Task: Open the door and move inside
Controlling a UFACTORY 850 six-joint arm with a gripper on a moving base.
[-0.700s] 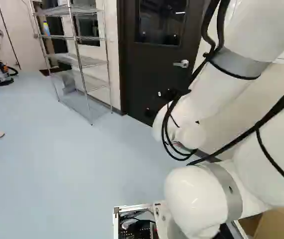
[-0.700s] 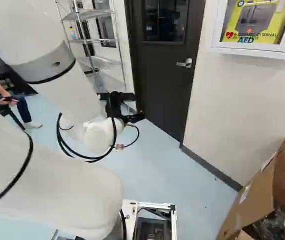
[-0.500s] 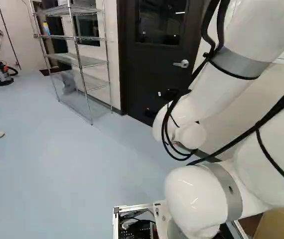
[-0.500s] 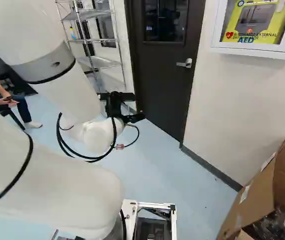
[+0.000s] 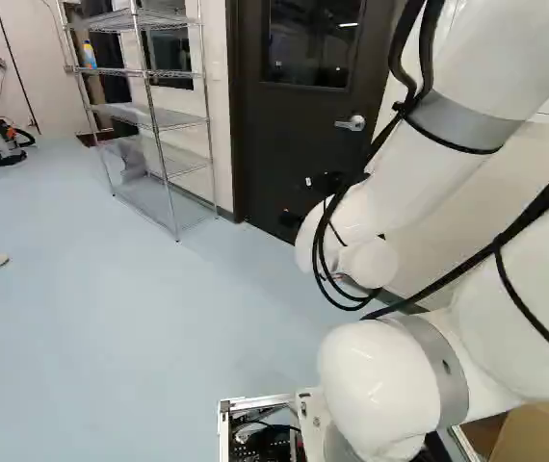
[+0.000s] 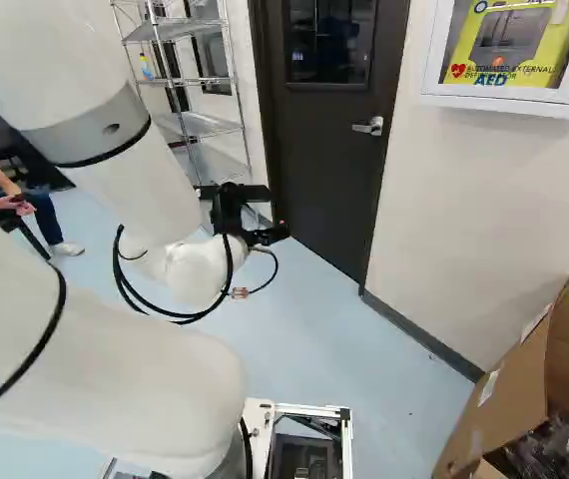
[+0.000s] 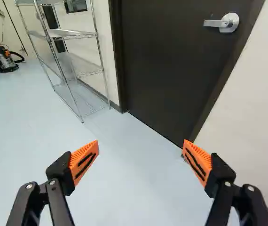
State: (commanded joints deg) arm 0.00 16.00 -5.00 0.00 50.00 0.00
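Note:
In the right base view my gripper [image 6: 281,212] is held in front of the lower part of the dark door [image 6: 322,160], well short of it. The door is closed in its frame, with a dark window in its upper half. Its silver lever handle [image 6: 368,126] sits near the right edge. In the wrist view my gripper [image 7: 140,151] stands wide open with nothing between its orange pads; the handle [image 7: 222,22] lies beyond them, apart from both fingers. The arm hides part of the door in the left base view.
A wire shelf [image 5: 149,120] stands left of the door. Right of the door, a white cabinet [image 6: 509,100] hangs on the wall [image 6: 464,200]. An opened cardboard box [image 6: 499,409] is close on the right. A vacuum cleaner [image 5: 1,141] stands at the far left.

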